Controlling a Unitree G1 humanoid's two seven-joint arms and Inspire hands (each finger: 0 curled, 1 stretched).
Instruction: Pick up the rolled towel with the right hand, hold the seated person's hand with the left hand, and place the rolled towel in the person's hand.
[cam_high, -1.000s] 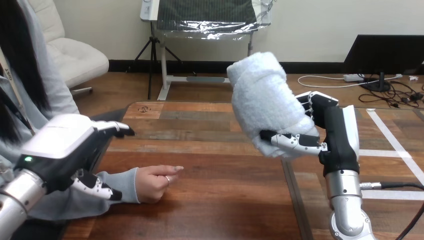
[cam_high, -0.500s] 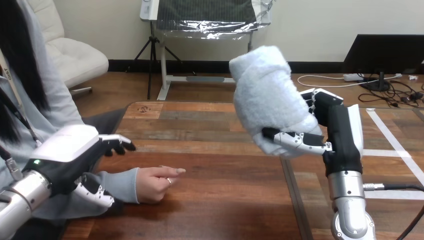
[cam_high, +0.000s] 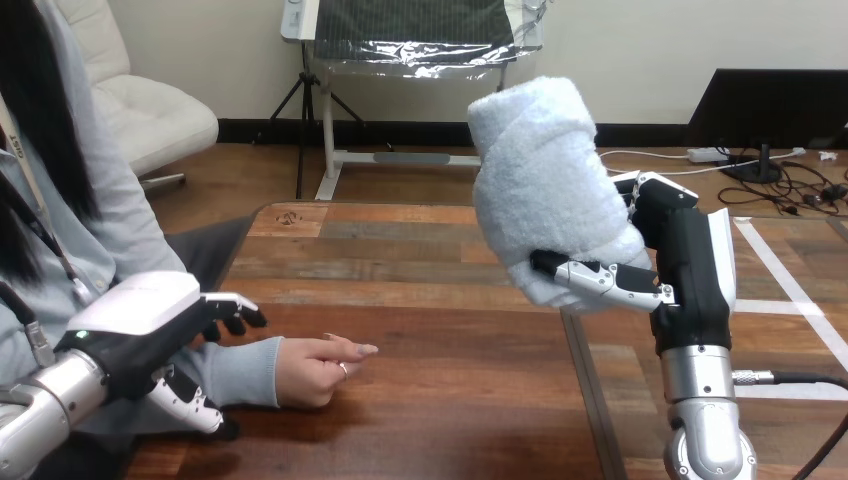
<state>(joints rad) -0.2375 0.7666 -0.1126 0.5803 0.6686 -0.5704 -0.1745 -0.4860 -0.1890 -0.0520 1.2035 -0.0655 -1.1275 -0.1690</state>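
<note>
Near the left edge of the tabletop (cam_high: 450, 400): left hand (cam_high: 150, 330), fingers partly bent and loose over the sleeve (cam_high: 235, 370), gripping nothing; just right, the person's hand (cam_high: 315, 368), resting on the wood. Above the right side: rolled towel (cam_high: 545, 190), aloft, clasped in curled fingers of right hand (cam_high: 685, 270). Likely light, soft, squashy; best gripped mid-roll.

A table (cam_high: 440, 400) of brown wooden planks. A dark seam (cam_high: 585, 400) crosses it below the right hand (cam_high: 688, 270), just left of its wrist. A small mark (cam_high: 290, 217) lies well beyond the left hand (cam_high: 140, 320).
</note>
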